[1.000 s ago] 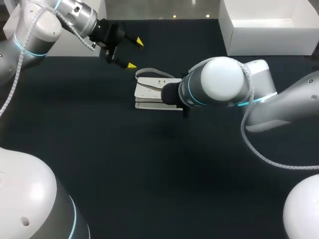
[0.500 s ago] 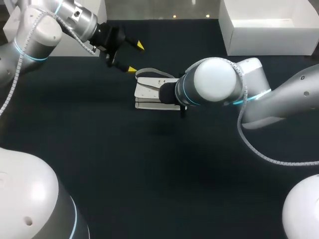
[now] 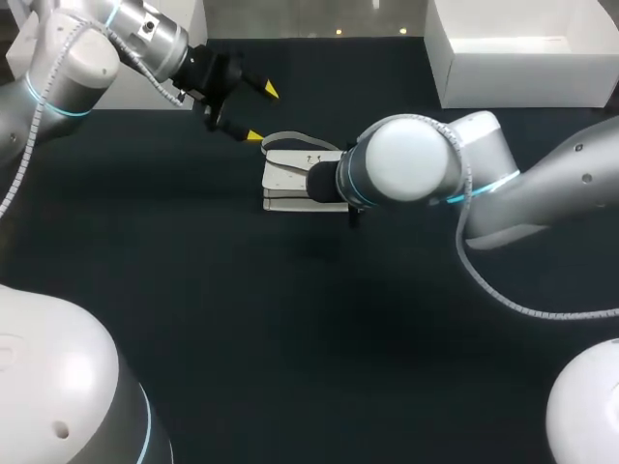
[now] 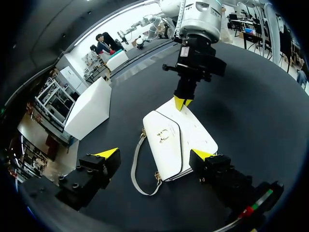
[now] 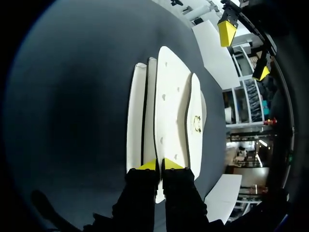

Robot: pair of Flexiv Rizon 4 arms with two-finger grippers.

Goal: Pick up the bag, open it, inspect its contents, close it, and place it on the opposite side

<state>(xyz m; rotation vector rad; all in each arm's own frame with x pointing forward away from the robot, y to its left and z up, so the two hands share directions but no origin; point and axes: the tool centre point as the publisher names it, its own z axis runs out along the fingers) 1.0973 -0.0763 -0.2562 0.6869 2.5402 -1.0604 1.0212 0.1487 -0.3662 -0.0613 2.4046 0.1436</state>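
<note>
The white flat handbag [image 3: 290, 179] lies flat on the dark table [image 3: 193, 290], about midway between its left and right edges and nearer its far edge; its strap [image 4: 133, 166] loops out on the far-left side; the right gripper [image 5: 159, 165] is at the handbag's right end, fingers pinched on a layer of it; the left gripper [image 3: 261, 113] hangs spread above the far-left end, by the strap; the white open box [image 3: 522, 68] sits at the far right corner.

Bag [image 4: 171, 142]: white, smooth, leather-like, faint sheen; small gold-toned metal clasp [image 4: 164, 135]; strap [image 4: 133, 166] pale grey, same smooth finish. Table [image 3: 290, 338]: black, matt, even. Right arm [image 3: 411, 159]: glossy white shell, catches highlights. Left gripper [image 4: 155, 154]: matt black finger bodies, yellow matt tips
</note>
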